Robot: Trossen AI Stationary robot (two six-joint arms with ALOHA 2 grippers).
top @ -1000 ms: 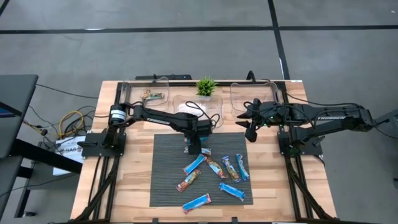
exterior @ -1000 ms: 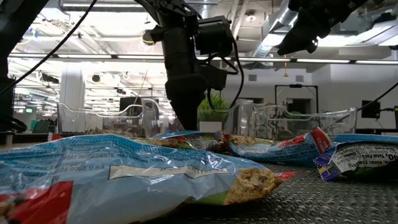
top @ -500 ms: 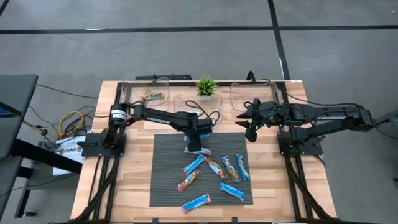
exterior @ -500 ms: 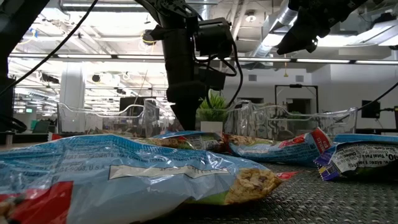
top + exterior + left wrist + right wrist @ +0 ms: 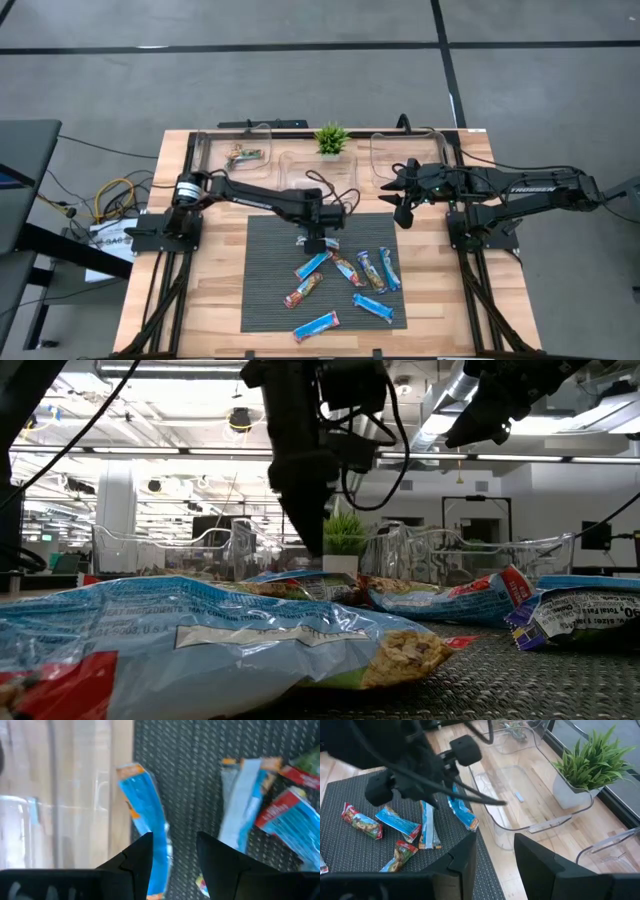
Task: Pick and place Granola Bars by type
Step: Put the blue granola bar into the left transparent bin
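Several granola bars [image 5: 345, 275], mostly blue with some red and green, lie on the dark mat. One blue bar with an orange end [image 5: 147, 815] lies across the middle of the mat's far edge, partly on the wood; the right wrist view also shows this bar [image 5: 461, 811]. My left gripper [image 5: 316, 243] points down over it, open, with the bar passing under one finger [image 5: 140, 857]. My right gripper [image 5: 398, 198] hovers open above the wood right of the mat's far corner, touching nothing. A green-yellow bar [image 5: 245, 154] lies in the far-left bin. My left gripper stands open over the blue bar's near part [image 5: 161, 850], coming from above. Its own finger hides that spot, and I cannot tell whether it touches the bar. The bar lies flat, with its orange end [image 5: 129, 770] on the wood.
Three clear bins stand along the far edge: left [image 5: 225, 150], middle [image 5: 305, 168] and right [image 5: 420, 150]. A small potted plant [image 5: 331, 138] sits behind the middle bin. Bare wood shows left and right of the mat [image 5: 265, 300].
My left gripper has risen a little. The bars on the mat and my right arm have kept still.
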